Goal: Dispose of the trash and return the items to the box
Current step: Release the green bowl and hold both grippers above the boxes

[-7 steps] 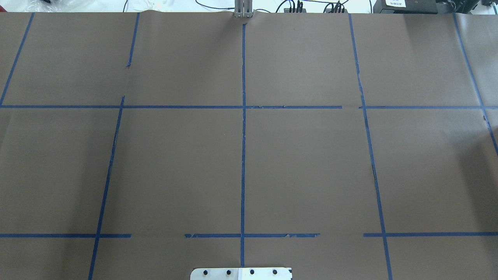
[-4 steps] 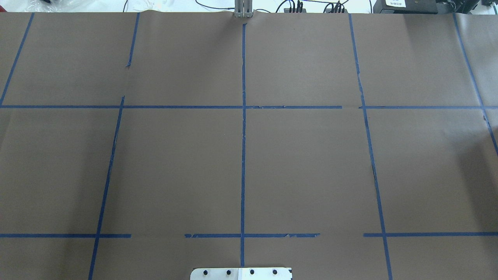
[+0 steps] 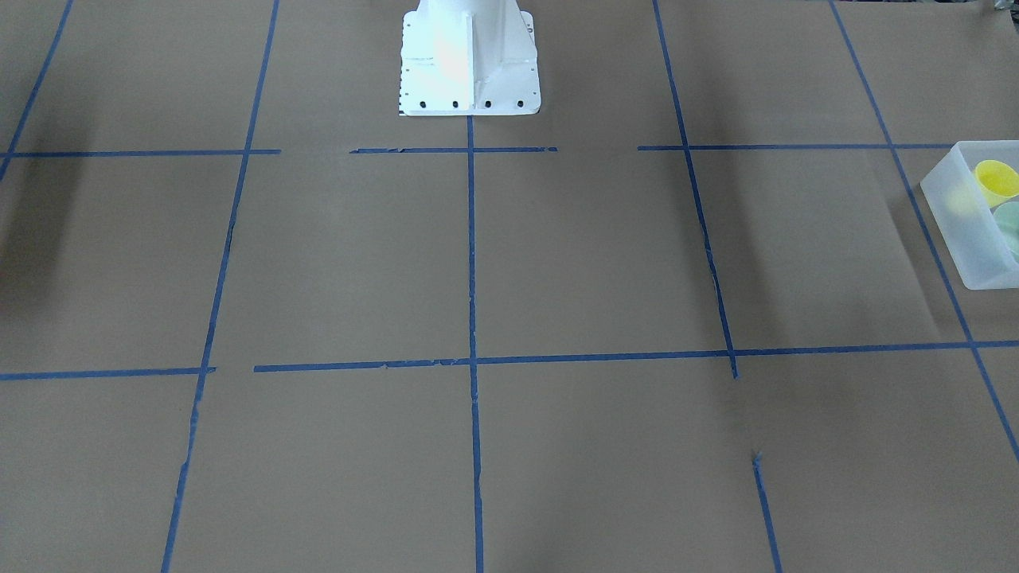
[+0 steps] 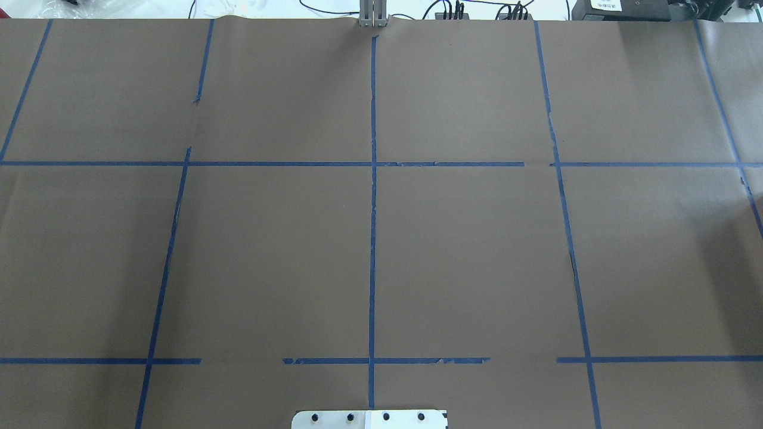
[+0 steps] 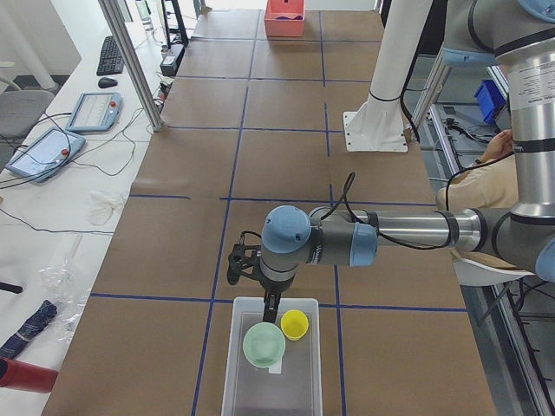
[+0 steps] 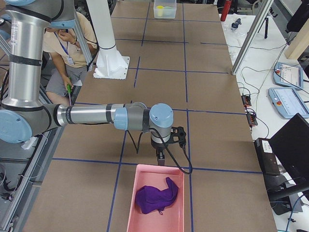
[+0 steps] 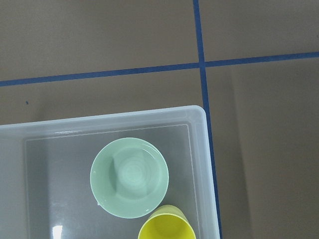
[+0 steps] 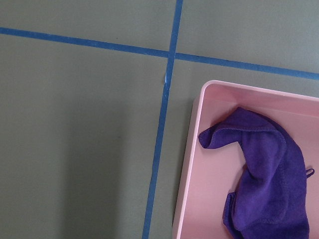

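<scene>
1. Sitting in the box (image 7: 202,115), the green bowl (image 7: 129,178) has the yellow cup (image 7: 167,228) at its 5 o'clock; both seem returned.
2. The purple cloth (image 8: 266,174), probably the trash, lies in the pink tray (image 8: 192,149).
3. The left gripper (image 5: 272,314) hangs above the box and the right gripper (image 6: 161,159) above the tray; I cannot tell how wide either one is.

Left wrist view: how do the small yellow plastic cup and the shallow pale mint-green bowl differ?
The shallow pale mint-green bowl is clearly wider than the small yellow plastic cup. The bowl shows whole, the cup is cut off by the picture's lower edge. The bowl sits nearer the middle, the cup closer to a side wall. Both rest inside the translucent frosted-white plastic bin.
</scene>
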`<control>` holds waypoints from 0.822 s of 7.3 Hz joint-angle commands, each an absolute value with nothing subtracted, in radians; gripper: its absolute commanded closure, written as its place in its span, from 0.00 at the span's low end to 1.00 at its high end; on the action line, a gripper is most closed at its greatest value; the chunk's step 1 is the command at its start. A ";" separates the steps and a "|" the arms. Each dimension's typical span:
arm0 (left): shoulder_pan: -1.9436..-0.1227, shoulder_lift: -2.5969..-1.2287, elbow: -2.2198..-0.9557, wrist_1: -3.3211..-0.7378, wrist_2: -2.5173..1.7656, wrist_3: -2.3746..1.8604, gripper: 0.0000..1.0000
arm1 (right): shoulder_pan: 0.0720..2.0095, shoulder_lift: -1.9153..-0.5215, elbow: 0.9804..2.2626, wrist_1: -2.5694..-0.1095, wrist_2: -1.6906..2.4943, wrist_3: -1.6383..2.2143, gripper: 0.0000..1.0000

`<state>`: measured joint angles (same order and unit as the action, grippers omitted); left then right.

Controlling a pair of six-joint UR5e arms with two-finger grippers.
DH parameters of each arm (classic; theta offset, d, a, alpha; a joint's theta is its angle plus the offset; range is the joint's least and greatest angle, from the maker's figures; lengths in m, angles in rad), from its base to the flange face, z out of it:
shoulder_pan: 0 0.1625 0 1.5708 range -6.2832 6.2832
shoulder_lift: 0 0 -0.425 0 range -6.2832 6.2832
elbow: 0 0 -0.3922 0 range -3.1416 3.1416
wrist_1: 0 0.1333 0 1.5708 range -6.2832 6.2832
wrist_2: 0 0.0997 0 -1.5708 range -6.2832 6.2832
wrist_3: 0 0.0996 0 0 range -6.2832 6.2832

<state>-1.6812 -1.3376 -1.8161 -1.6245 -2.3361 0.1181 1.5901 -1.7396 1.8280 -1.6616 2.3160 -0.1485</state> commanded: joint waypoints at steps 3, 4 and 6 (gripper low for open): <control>-1.681 -1.339 -1.819 -1.626 -2.341 0.120 0.00 | 1.586 -1.741 1.821 -1.614 2.345 -0.146 0.00; -1.681 -1.339 -1.819 -1.626 -2.341 0.120 0.00 | 1.586 -1.741 1.821 -1.614 2.347 -0.146 0.00; -1.681 -1.339 -1.821 -1.626 -2.342 0.120 0.00 | 1.586 -1.741 1.821 -1.614 2.347 -0.146 0.00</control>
<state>-1.6807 -1.3390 -1.8197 -1.6266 -2.3411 0.1196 1.5862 -1.7411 1.8213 -1.6140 2.3463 -0.1458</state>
